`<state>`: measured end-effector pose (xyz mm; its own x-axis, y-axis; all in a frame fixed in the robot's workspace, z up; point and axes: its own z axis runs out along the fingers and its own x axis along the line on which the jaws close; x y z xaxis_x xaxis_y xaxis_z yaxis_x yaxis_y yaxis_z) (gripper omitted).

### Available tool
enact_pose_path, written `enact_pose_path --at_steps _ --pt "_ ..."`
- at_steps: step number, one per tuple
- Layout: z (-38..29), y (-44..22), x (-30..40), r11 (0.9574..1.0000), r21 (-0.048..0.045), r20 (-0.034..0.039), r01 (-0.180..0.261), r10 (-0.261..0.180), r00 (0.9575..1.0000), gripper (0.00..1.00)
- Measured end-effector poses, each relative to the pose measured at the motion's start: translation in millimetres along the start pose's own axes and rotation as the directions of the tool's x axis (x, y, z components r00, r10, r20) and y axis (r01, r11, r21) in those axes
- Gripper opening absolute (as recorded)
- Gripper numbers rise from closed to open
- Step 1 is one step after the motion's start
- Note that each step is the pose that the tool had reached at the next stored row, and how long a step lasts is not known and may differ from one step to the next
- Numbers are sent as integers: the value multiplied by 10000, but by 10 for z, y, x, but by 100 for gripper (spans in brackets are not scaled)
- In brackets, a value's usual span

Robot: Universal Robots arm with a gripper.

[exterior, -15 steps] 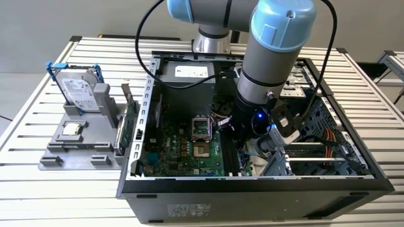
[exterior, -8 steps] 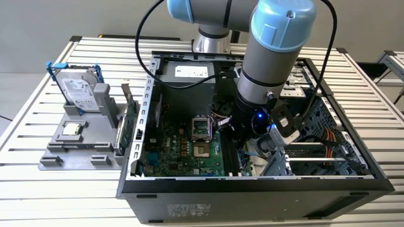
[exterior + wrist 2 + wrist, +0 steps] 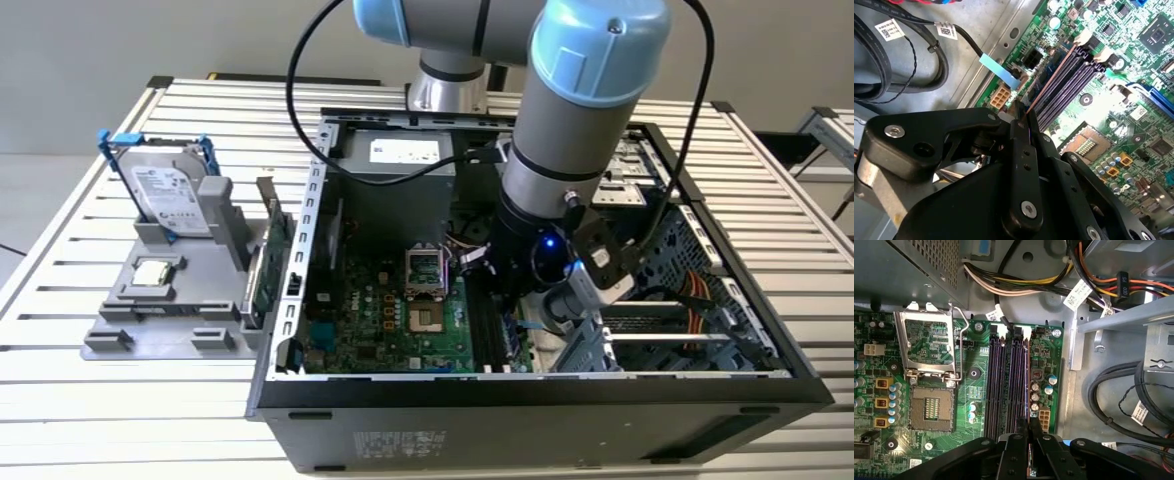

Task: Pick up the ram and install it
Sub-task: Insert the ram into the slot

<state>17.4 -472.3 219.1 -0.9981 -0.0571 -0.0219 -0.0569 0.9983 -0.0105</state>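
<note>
We see an open PC case on the slatted worktop. Motherboard lies flat inside, its CPU socket with bracket raised. Hard drive stands upright in a grey holder to the exterior view's left of the case. Green card stands just beside the case wall.

A lab or workshop test cell for computer assembly; an open computer case lies on a slatted metal table; a grey fixture holds spare parts, including a hard drive; plain grey walls behind.
</note>
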Motion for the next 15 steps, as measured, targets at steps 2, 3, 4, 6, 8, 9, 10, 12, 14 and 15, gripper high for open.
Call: enact_pose_path --at_steps 2,3,4,6,8,9,10,12,14,15 --pt "-12 0 1 10000 -2 -1 -5 5 10000 0" --pt "-12 1 4 10000 -3 0 -8 8 10000 0" --pt "-11 1 8 10000 -4 1 -13 13 10000 0" --pt "-13 1 17 10000 -1 0 -22 22 10000 0" --pt "-14 1 30 10000 1 -1 -39 39 10000 0" --pt "-14 2 36 10000 1 -1 -50 50 10000 0" --pt "-14 2 41 10000 1 -1 -59 59 10000 0" --pt "-14 3 49 10000 2 -1 -85 85 10000 0" --pt "-14 3 52 9999 2 -1 -116 116 9999 0" --pt "-14 3 53 9999 3 -2 -134 134 9999 0"
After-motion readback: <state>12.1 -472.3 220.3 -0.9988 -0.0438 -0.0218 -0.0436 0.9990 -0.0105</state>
